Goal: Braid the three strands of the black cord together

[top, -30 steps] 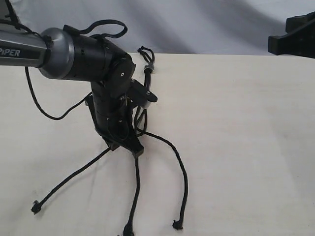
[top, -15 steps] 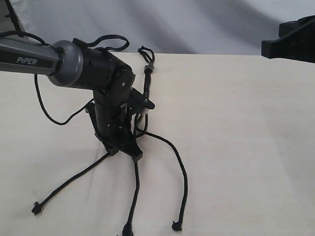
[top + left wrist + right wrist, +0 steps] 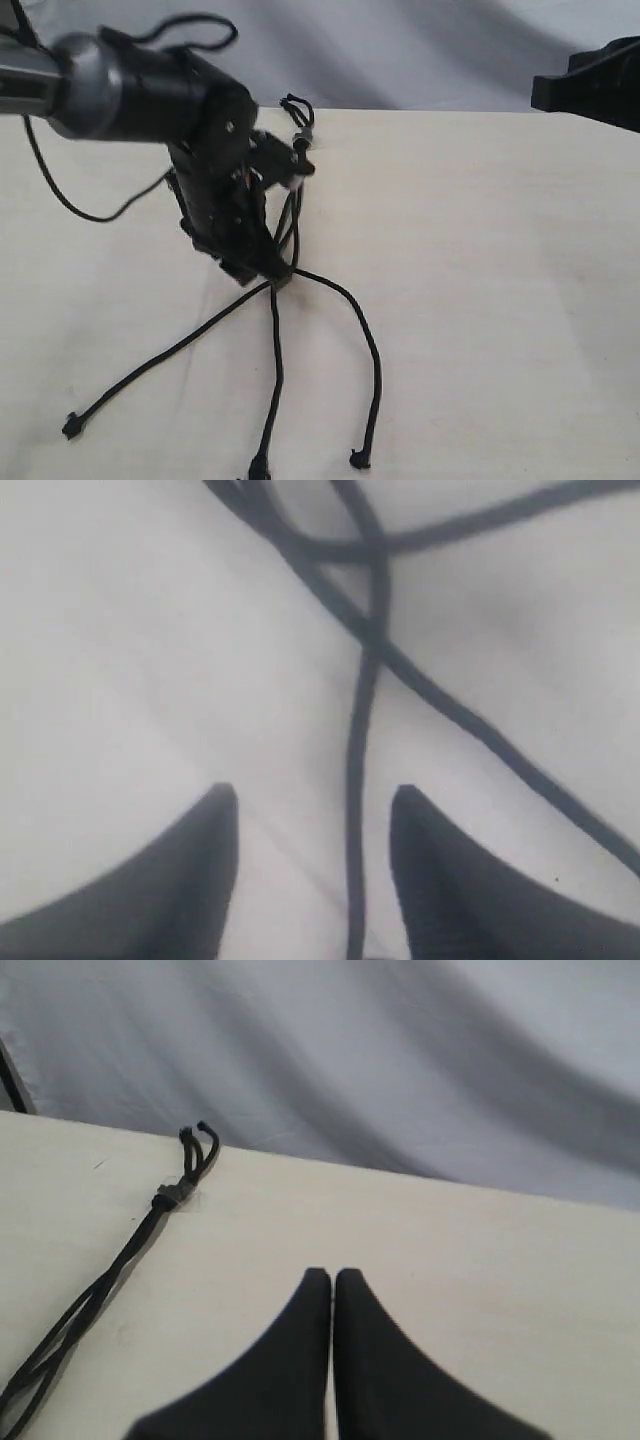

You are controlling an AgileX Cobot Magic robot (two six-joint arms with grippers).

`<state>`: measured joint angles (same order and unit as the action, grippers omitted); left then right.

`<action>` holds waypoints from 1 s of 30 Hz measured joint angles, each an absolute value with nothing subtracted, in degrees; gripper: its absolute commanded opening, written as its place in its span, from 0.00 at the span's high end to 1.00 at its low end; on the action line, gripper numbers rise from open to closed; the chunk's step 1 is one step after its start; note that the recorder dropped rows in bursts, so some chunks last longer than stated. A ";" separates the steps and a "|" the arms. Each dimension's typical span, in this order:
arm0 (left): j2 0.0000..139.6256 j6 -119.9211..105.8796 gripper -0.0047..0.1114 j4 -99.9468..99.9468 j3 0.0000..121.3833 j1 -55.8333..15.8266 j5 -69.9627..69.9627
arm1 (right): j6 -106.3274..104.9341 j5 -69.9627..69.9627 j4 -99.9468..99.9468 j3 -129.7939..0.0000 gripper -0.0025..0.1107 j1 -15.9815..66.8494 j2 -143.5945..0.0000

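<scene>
The black cord lies on the pale table, its knot and small loop [image 3: 297, 112] at the far edge. Below it the three strands fan out toward me: left strand [image 3: 160, 360], middle strand [image 3: 276, 380], right strand [image 3: 368, 350]. My left gripper [image 3: 268, 275] points down where the strands split. In the left wrist view it [image 3: 315, 795] is open, and one strand [image 3: 355, 740] runs loose between the fingers, nearer one of them, while the others cross beyond. My right gripper [image 3: 332, 1275] is shut on nothing, above bare table off to the side of the knot [image 3: 166, 1200].
A thick black arm cable [image 3: 70, 200] hangs from the left arm over the table's left part. The right arm [image 3: 590, 85] shows at the upper right edge. A grey cloth backdrop [image 3: 430, 50] hangs behind the table's far edge.
The left gripper has opened and let go of the strand. It has also lifted and shifted up and left, uncovering the point where the strands split. The right gripper stayed shut.
</scene>
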<state>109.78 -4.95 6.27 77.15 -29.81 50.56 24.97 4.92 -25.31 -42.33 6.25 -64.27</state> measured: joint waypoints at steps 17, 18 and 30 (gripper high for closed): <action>78.92 0.35 0.95 6.99 53.03 -8.72 19.96 | 26.16 29.84 -14.61 -55.09 0.96 42.34 -87.93; 78.59 0.35 0.95 6.99 52.91 -8.49 19.62 | 26.91 29.84 -14.61 -56.01 0.95 43.51 -90.46; 77.79 0.48 0.95 6.99 52.82 -8.05 19.03 | 34.30 42.27 -12.83 -70.89 0.67 50.33 -116.17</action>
